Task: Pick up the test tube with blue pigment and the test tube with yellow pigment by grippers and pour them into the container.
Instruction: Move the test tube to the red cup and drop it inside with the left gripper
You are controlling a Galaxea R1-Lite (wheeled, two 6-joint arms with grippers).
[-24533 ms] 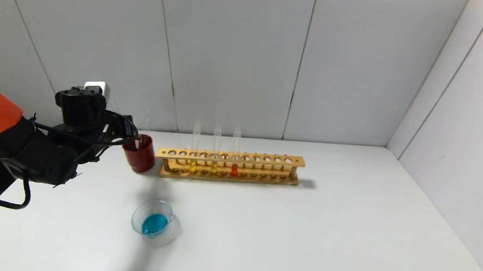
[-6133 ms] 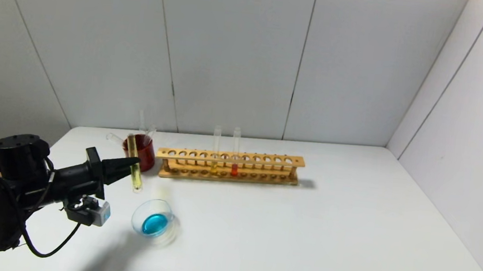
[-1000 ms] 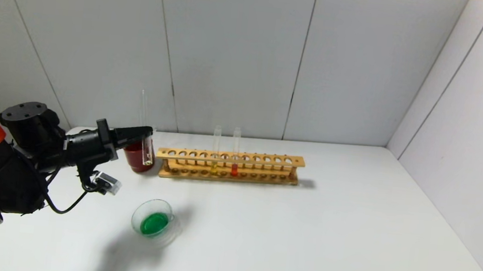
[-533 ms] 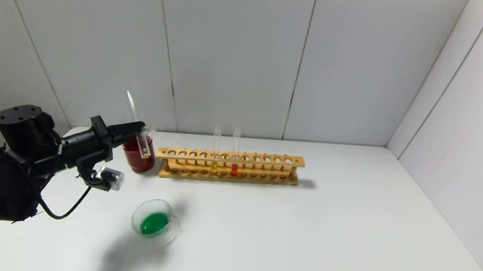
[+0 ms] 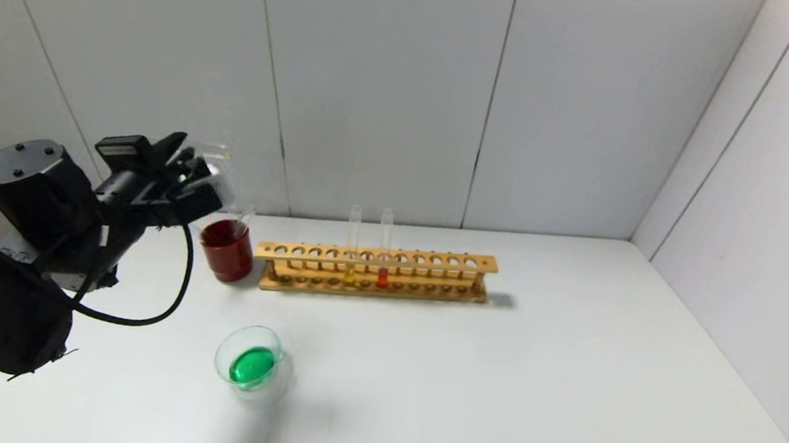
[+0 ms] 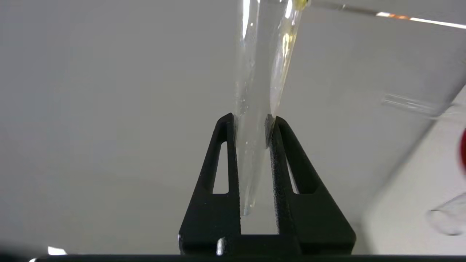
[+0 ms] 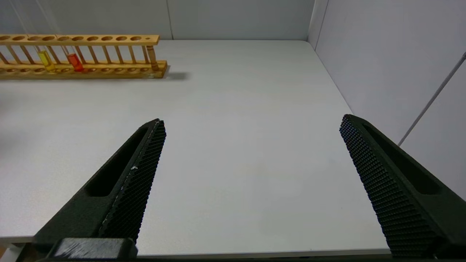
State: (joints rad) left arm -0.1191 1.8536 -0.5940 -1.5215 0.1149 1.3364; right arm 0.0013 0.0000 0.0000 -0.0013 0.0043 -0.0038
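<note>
I have the left tool clamped on the test tube with yellow pigment, its two black fingers pressing the glass from both sides. In the left wrist view the tube looks drained: only a yellow film clings to the wall and a drop sits near the far end. I judge the pour done, because the container at the front of the desk holds green liquid, which is what blue and yellow together would give.

From the head view, the left tool is raised above and to the left of the dark red cup, well away from the container, with the tube lying nearly level. I keep it high so the glass clears the cup's rim and the clear tubes already leaning inside it. The cup looks like the place for used tubes, so my guess is that the blue tube is among those in it, though I cannot pick it out.

The wooden rack stands beside the cup, two tubes upright in it, one yellow and one red-orange; they are not needed.

The right tool stays parked over the bare near side of the desk, fingers spread wide and holding nothing.

Next I would tip the empty tube upright and lower it gently into the cup.
</note>
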